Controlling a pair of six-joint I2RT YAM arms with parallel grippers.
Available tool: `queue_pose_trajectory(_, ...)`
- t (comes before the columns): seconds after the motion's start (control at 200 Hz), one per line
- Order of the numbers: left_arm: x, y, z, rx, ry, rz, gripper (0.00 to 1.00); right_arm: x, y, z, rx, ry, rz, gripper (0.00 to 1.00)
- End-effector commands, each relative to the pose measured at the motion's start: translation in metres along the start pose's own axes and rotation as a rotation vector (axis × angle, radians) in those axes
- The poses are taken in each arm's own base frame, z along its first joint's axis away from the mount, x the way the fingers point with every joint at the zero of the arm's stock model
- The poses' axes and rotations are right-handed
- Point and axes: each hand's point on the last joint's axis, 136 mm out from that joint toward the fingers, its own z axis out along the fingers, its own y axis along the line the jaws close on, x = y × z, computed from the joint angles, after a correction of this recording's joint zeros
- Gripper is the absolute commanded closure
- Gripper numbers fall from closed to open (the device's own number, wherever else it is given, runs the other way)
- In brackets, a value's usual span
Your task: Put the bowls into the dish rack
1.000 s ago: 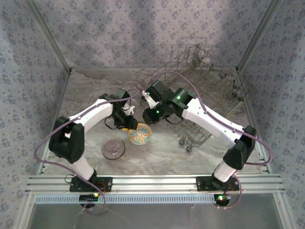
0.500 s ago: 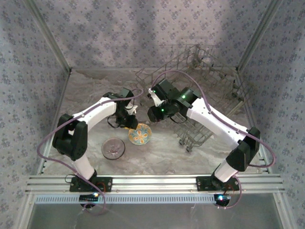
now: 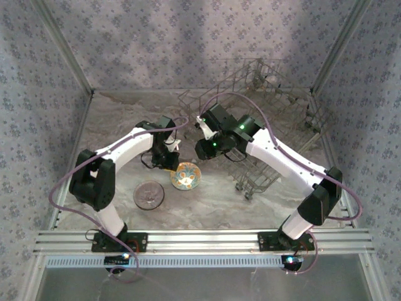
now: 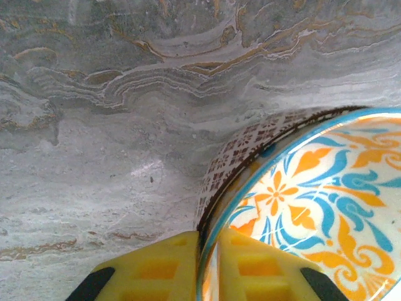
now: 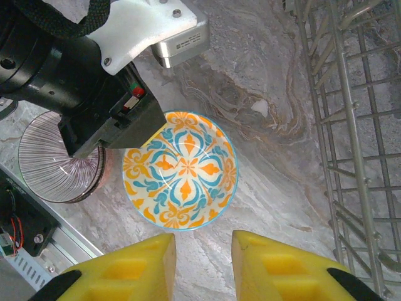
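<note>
A bowl (image 3: 186, 176) with an orange and blue flower pattern sits on the marbled table in front of the dish rack (image 3: 263, 106). My left gripper (image 4: 208, 235) is shut on its rim, one yellow finger inside the bowl (image 4: 313, 194) and one against its brown patterned outer wall. A ribbed, see-through bowl (image 3: 149, 195) stands left of it, nearer the arms. My right gripper (image 5: 203, 244) hovers open above the table just beside the patterned bowl (image 5: 180, 169), with nothing between its fingers. In the top view the right gripper (image 3: 202, 153) hangs between the bowl and the rack.
The grey wire rack (image 5: 351, 125) fills the back right of the table and its tines run along the right edge of the right wrist view. Patterned walls close in the sides and back. An aluminium rail (image 3: 200, 239) borders the near edge.
My left gripper's jaws have closed onto the patterned bowl's rim, and the bowl has shifted slightly. The right arm drew back a little towards the rack, then held still.
</note>
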Motion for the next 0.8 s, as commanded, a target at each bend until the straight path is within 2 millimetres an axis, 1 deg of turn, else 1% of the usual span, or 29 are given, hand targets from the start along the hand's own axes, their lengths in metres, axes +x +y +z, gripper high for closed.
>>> queue_pose_trajectory(0.0,-0.003,-0.006,-0.01,0.013,-0.018,0.003,0.88,0.0,0.0,-0.009,-0.017,-0.019,0.003,0.69)
queue_pose_trajectory(0.25,-0.004,-0.008,-0.02,0.017,-0.058,-0.008,0.94,-0.001,0.001,-0.008,-0.024,-0.026,0.005,0.69)
queue_pose_trajectory(0.495,-0.007,-0.013,-0.036,0.031,-0.128,-0.001,1.0,-0.002,-0.003,-0.01,-0.027,-0.037,0.018,0.69)
queue_pose_trajectory(0.56,-0.008,-0.013,-0.041,0.038,-0.146,-0.001,1.0,-0.003,-0.003,-0.012,-0.034,-0.044,0.022,0.69)
queue_pose_trajectory(0.72,-0.009,-0.014,-0.057,0.058,-0.204,-0.01,1.0,-0.002,-0.004,-0.014,-0.044,-0.047,0.029,0.68)
queue_pose_trajectory(0.8,-0.008,-0.018,-0.071,0.08,-0.244,-0.001,1.0,-0.003,-0.003,-0.016,-0.052,-0.047,0.027,0.67)
